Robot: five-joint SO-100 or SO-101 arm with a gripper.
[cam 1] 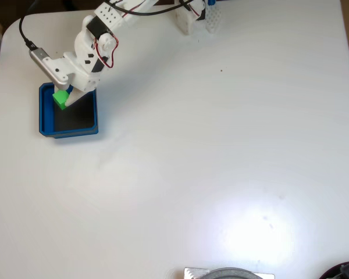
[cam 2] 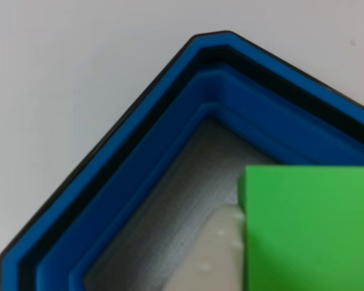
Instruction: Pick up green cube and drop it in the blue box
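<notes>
In the fixed view the green cube (cam 1: 60, 97) sits between the fingers of my white gripper (cam 1: 67, 99), which is shut on it. Cube and gripper are over the upper left part of the blue box (cam 1: 46, 119), a shallow square tray with a dark floor at the table's left side. The other view looks down close on a clipped corner of the blue box (cam 2: 170, 151). There the green cube (cam 2: 309, 230) fills the lower right, and a white finger (cam 2: 221, 254) lies against its left face, above the box's grey-looking floor.
The arm's white base (cam 1: 186, 20) stands at the table's top edge, with a black cable (cam 1: 24, 32) trailing at the upper left. A grey round object (cam 1: 230, 273) pokes in at the bottom edge. The white table stretches bare to the right of the box.
</notes>
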